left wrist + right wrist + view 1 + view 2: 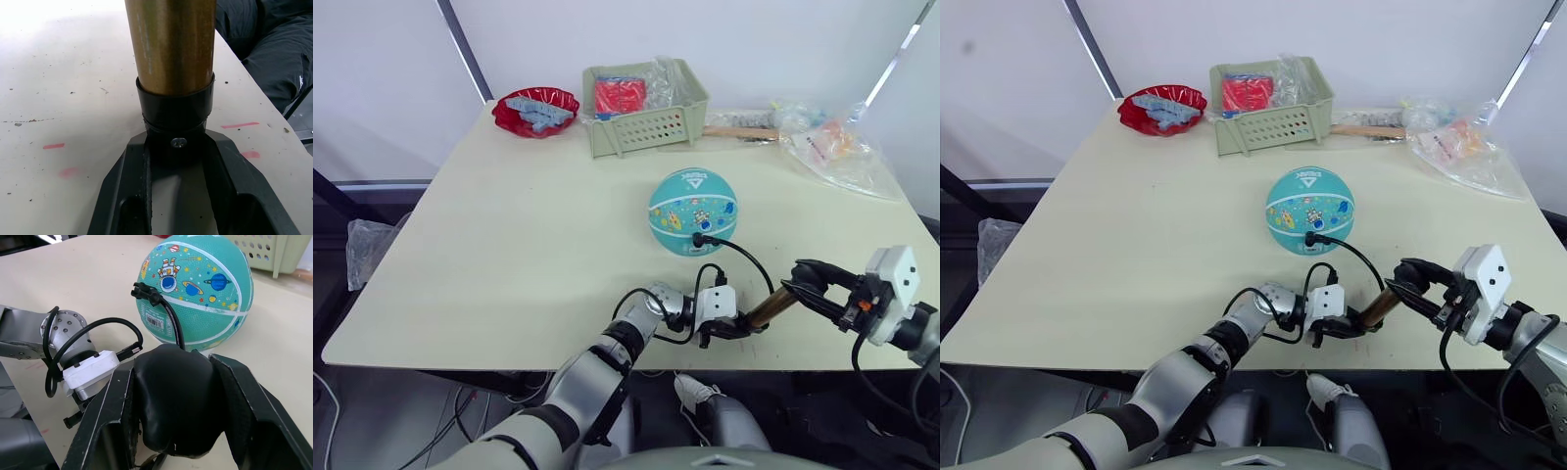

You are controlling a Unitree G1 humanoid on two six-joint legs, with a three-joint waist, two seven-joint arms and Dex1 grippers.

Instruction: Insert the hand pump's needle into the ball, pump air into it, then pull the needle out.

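Note:
The teal ball (693, 211) with cartoon prints rests on the table's middle right. The black fitting (146, 291) of the hand pump's hose sits pressed against the ball's side, and the needle itself is hidden. The thin hose (749, 259) curves down to the pump. Its brass cylinder (770, 308) lies tilted near the front edge. My left gripper (742, 329) is shut on the pump's black base (175, 115). My right gripper (806, 280) is shut on the black handle (171, 396) at the other end.
A green basket (646, 117) with red packets stands at the back, and a red bowl (536, 111) sits to its left. Clear plastic bags (837, 147) and a wooden-handled tool (741, 132) lie at the back right. The table's front edge (558, 364) runs just below the grippers.

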